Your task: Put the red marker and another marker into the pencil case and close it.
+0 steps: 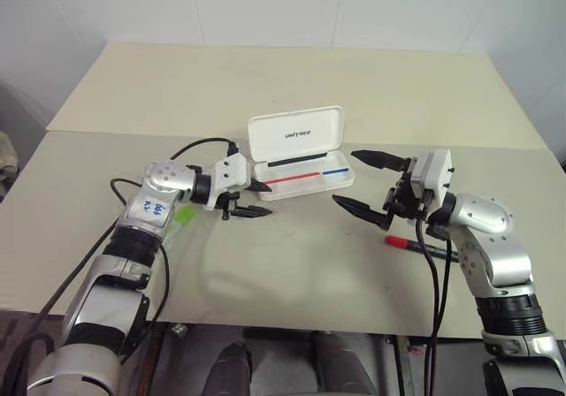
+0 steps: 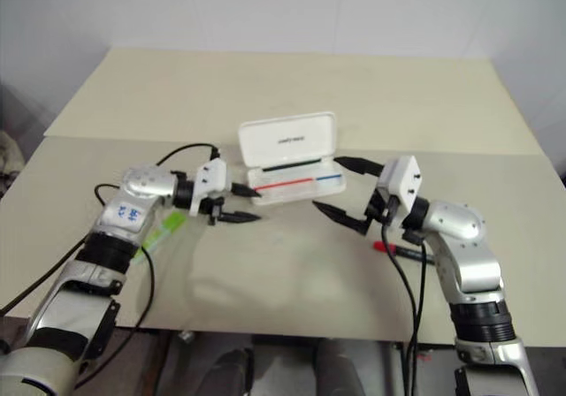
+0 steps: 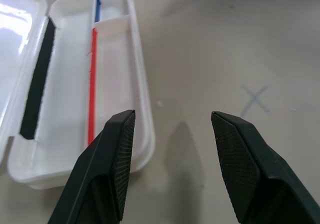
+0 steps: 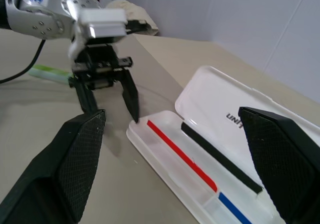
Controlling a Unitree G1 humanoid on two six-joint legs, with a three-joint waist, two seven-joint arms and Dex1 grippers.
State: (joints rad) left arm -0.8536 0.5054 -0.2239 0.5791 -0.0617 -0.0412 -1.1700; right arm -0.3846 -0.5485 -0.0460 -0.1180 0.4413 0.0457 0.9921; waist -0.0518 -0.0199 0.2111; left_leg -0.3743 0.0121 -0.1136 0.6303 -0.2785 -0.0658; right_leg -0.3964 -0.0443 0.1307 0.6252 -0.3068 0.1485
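1. You had the white hard-plastic pencil case point(image 1: 301, 153) lying open a little above the middle of the head-camera frame, on the beige table point(image 1: 292, 87). Its lid stood back with small dark lettering on it, and a thin red-and-blue stripe ran along the tray.
2. Your left gripper point(image 1: 255, 198) sat just left of centre, at the case's left end. Its two black fingers were parted with nothing between them. One fingertip was close by the case's corner; you could not tell whether it touched.
3. Your right gripper point(image 1: 364, 181) hung right of centre, beside the case's right end. Its fingers were spread wide and empty, pointing toward the case.
4. The red marker point(image 1: 416, 244), a slim black barrel with a bright red end, lay on the table in the lower right of the frame, partly hidden under your right arm and outside the case.
5. The pale lime-green marker point(image 1: 181, 217) lay on the table at mid-left, half covered by your left forearm, also outside the case.
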